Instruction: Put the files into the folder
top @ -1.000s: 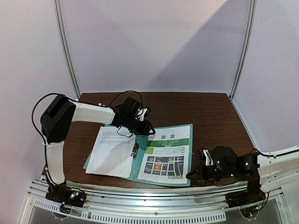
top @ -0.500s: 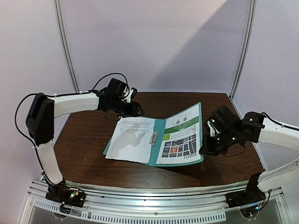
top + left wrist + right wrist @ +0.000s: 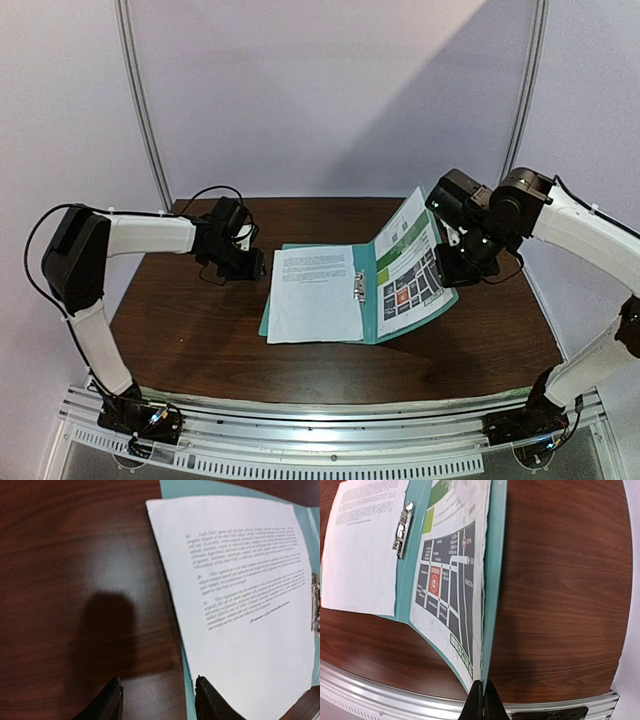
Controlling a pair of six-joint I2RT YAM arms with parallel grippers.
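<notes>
Teal card folder (image 3: 371, 324) open on table (image 3: 480, 335), right flap lifted steeply, its outer edge pinched in the closed right gripper (image 3: 481, 700). Probably light and stiffish, slick on wood (best held by that thin edge). Two files inside: text sheet (image 3: 315, 297) flat on left leaf, colourful sheet (image 3: 410, 277) against raised flap, flimsy, apt to slide. One clip (image 3: 358, 286). Left gripper (image 3: 159, 700) parted, empty, just beside text sheet.

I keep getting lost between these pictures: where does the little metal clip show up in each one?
Top external: clip near the centre.
Left wrist: clip at the right edge.
Right wrist: clip at upper left.
Shared landmark: white text sheet beside it.
</notes>
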